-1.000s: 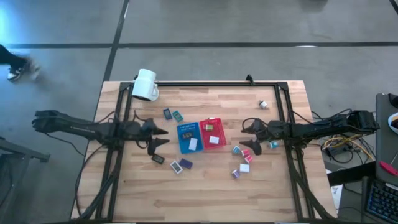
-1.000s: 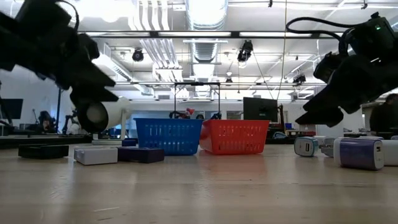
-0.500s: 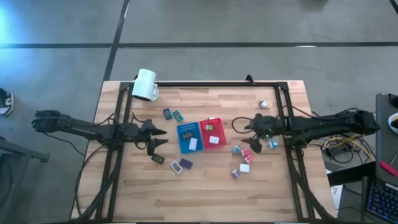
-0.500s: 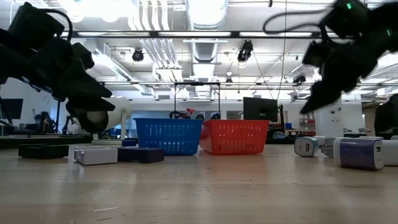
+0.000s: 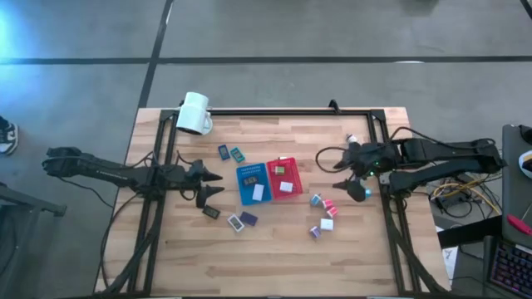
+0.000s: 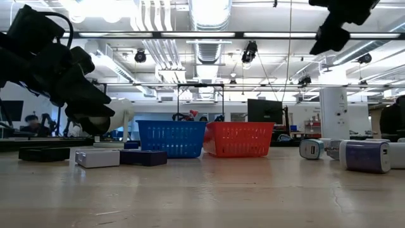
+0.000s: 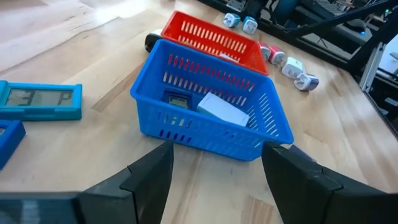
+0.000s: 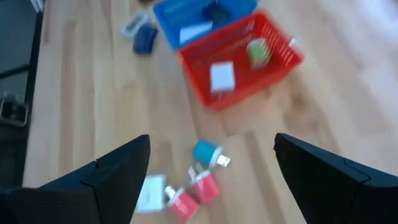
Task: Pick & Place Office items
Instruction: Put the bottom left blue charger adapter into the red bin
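Note:
The office items lie scattered on the wooden table. A dark blue piece (image 5: 224,152) and a teal one (image 5: 238,154) are flat pieces beyond the trays. Black (image 5: 211,212), white (image 5: 236,222) and dark (image 5: 248,219) ones lie nearer. Teal (image 8: 208,152), pink (image 8: 199,186) and white (image 8: 149,186) USB chargers lie right of the red tray (image 5: 284,187). The blue tray (image 7: 211,140) holds a white piece (image 7: 222,111) and a dark one (image 7: 176,99). My left gripper (image 5: 214,183) hovers open, left of the blue tray. My right gripper (image 5: 332,170) is open, high above the chargers.
A white mug (image 5: 194,114) lies at the far left corner. A small white USB charger sits at the far right, and a teal one (image 5: 364,193) lies under my right arm. Black frame rails run along the table's left, right and far sides.
My right gripper has risen high above the table, drawn back a little toward the right edge and tipped to point more steeply down, staying open. My left gripper has sunk slightly, still open.

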### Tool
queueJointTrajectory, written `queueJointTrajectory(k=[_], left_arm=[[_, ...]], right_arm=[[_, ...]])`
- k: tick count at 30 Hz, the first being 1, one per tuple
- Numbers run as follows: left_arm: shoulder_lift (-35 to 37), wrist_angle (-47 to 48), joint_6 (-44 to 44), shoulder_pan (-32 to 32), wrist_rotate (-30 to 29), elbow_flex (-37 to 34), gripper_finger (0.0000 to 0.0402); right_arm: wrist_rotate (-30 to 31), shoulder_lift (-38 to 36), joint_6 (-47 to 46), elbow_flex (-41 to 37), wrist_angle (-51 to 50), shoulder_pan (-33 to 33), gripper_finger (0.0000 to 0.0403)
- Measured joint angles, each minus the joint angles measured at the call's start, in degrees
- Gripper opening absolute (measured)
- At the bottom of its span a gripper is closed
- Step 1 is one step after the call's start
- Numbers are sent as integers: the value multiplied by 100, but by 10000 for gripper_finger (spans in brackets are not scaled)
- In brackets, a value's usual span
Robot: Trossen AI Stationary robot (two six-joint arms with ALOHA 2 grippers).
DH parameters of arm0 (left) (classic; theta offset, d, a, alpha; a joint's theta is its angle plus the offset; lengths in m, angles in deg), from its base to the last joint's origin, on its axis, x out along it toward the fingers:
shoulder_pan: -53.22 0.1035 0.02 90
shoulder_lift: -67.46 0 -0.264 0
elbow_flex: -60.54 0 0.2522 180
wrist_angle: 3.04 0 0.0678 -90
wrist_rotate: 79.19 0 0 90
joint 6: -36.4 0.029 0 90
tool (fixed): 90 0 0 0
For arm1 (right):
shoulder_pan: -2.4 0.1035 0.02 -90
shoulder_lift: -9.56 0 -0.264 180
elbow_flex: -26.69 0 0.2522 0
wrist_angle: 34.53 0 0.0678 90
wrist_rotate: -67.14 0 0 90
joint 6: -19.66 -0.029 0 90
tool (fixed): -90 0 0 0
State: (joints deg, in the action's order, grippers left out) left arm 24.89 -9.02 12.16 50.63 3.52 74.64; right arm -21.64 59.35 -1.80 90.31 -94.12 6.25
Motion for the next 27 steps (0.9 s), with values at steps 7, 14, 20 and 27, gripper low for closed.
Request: queueJointTrajectory(k=[7, 14, 20, 27], left_arm=[[0, 4, -1, -4, 21, 0, 250], [0, 5, -1, -7, 44, 0, 250], [0, 26, 45, -22, 167, 0, 250], [0, 27, 85, -22, 230, 0, 250]], right_arm=[[-275, 841, -290, 337, -38, 473, 336], [-398, 1816, -410, 1001, -926, 530, 336], [-96, 2298, -515, 1294, -1398, 525, 336], [10, 2827, -509, 1125, -1383, 525, 336]])
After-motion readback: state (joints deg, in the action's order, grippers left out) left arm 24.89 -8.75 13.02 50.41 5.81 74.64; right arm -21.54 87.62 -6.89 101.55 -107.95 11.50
